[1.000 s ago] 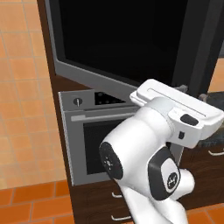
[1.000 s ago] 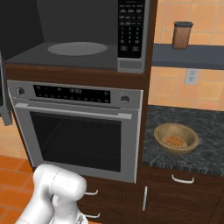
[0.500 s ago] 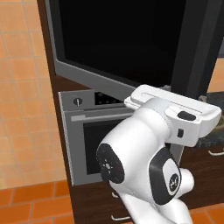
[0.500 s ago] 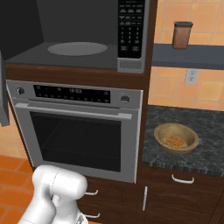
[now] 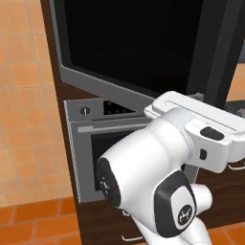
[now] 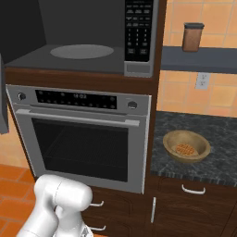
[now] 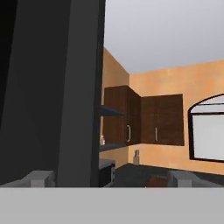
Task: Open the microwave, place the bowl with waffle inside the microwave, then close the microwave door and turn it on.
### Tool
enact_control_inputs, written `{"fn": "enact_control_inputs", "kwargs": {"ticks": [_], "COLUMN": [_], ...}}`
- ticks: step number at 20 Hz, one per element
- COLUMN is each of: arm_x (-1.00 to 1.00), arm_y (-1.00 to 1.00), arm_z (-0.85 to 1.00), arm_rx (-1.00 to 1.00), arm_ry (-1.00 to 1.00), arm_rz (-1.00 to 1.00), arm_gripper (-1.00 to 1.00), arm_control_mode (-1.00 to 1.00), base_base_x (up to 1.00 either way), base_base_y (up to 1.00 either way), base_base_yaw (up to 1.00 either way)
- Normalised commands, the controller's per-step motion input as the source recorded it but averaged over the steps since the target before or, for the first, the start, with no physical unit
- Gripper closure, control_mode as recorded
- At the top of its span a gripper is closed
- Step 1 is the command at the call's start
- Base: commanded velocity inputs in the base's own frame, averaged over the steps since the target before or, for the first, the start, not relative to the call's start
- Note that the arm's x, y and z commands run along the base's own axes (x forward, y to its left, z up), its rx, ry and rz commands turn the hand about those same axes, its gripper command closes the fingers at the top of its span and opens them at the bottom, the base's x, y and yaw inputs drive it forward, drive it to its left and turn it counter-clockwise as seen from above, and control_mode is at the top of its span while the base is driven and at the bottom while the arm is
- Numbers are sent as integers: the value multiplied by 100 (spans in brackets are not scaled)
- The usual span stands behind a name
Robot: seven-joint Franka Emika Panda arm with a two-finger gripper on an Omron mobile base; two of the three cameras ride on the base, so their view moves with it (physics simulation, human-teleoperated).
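The microwave door (image 5: 139,43) now stands swung wide, and the microwave (image 6: 83,44) shows its bare turntable, so the opening step looks finished. The gripper (image 7: 109,177) has just spread its fingers (image 7: 41,178) fully and holds nothing; the door's dark edge rises between them, toward 11 o'clock. The bowl with waffle (image 6: 186,146) waits on the dark counter (image 6: 222,139), at 4 o'clock from the microwave, well apart from the fingers.

Microwave door (image 5: 139,45) swung open, black glass, silver oven (image 5: 95,143) below, white arm (image 5: 158,191) in front
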Motion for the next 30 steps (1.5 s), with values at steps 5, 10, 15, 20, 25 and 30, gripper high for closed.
{"fn": "enact_control_inputs", "kwargs": {"ticks": [5,10,15,20,25,30], "arm_x": [-67,-64,-70,-80,-95,-99], "arm_y": [-10,-22,-1,-9,-9,-31], "arm_z": [16,0,0,0,0,0], "arm_rx": [-4,0,0,0,0,0], "arm_ry": [0,0,0,2,2,0], "arm_rz": [13,36,39,45,49,61], "arm_gripper": [-100,-100,-100,-100,-100,-100], "arm_control_mode": [-100,-100,-100,-100,-100,-100], "base_base_x": [0,0,0,0,0,0], "base_base_y": [0,0,0,0,0,0], "base_base_yaw": [0,0,0,0,0,0]}}
